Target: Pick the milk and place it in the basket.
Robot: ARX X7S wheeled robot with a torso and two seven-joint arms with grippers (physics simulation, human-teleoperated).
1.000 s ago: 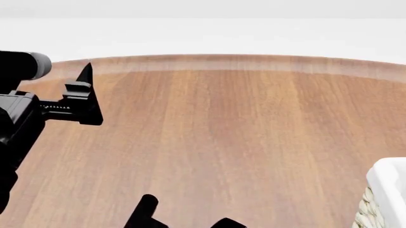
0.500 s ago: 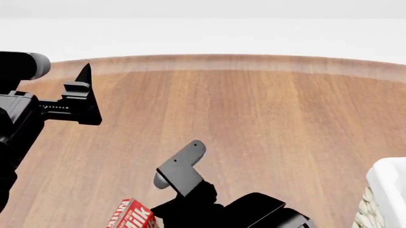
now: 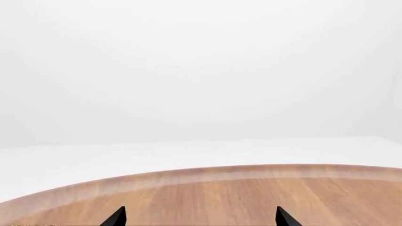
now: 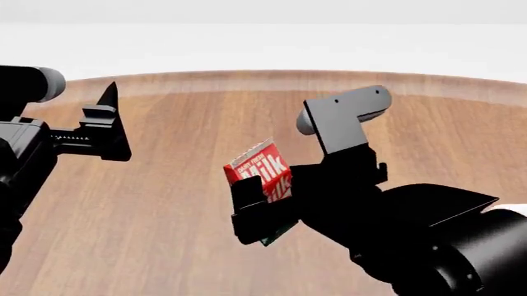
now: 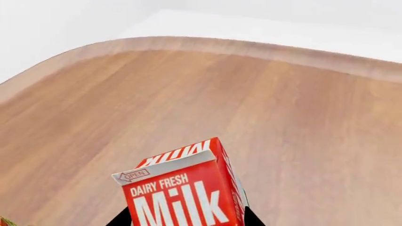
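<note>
1. We see the red top and the bottom end of the milk (image 4: 259,169) in the head view; its middle is partly hidden behind the right gripper (image 4: 259,213).
2. In the right wrist view the milk (image 5: 185,193) is cut off by the picture's edge, so its lower half cannot be seen, and the jaws show only as dark slivers beside it.
3. In the left wrist view the left gripper (image 3: 199,217) shows just two fingertips (image 3: 116,218); the rest lies outside the picture.
4. The worktop (image 4: 189,117) runs past the head view's edges, and the right arm covers its near right part.
</note>
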